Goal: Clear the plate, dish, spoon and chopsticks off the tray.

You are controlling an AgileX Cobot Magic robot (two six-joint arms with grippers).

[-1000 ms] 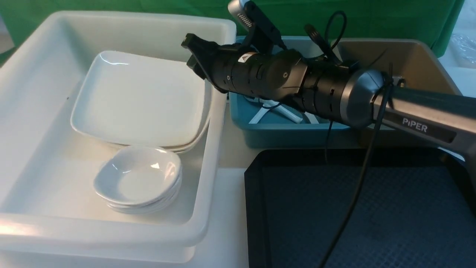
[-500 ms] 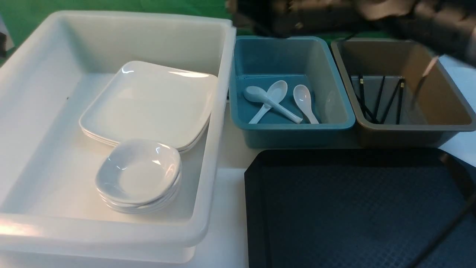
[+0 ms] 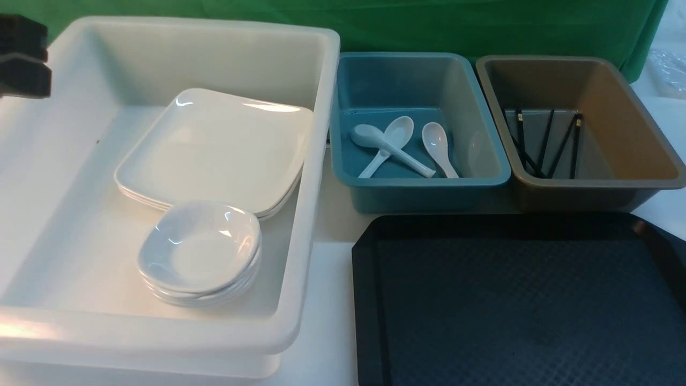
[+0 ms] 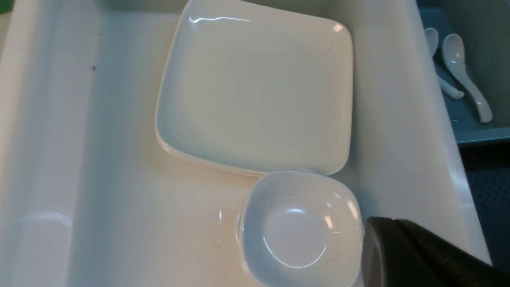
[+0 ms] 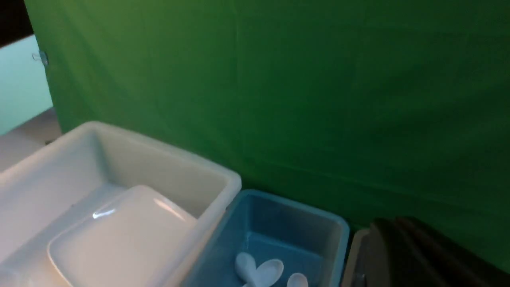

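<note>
Three tubs hold everything in the front view, sorted by kind, which reads as the reason each thing lies where it does: the large glossy white squarish plate (image 3: 214, 153) tops a stack in the big white plastic tub (image 3: 300, 225), with a stack of small rounded white dishes (image 3: 199, 252) just in front of it and overlapping its near edge; the glossy white ceramic soup spoons (image 3: 399, 143) lie loose in the blue plastic tub (image 3: 423, 182), two of them crossed; the thin black chopsticks (image 3: 546, 143) lean in the brown plastic tub (image 3: 589, 185). The large black rectangular tray (image 3: 514, 300) with its cross-hatched floor sits on the pale counter (image 3: 332, 257) in front of the tubs and, in the part shown, carries nothing, so I judge the clearing done or nearly so. A dark part of the left arm (image 3: 21, 56) shows at the far left edge, high beside the white tub; whether its jaws are open I cannot tell. The left wrist view looks straight down on plate and dishes, a dark piece of the arm in one corner, suggesting a raised, downward-facing pose. The right wrist view aims at the green backdrop (image 5: 299, 99) above the tubs; the right arm is lifted clear, its jaws closed and, I judge, holding nothing.
</note>
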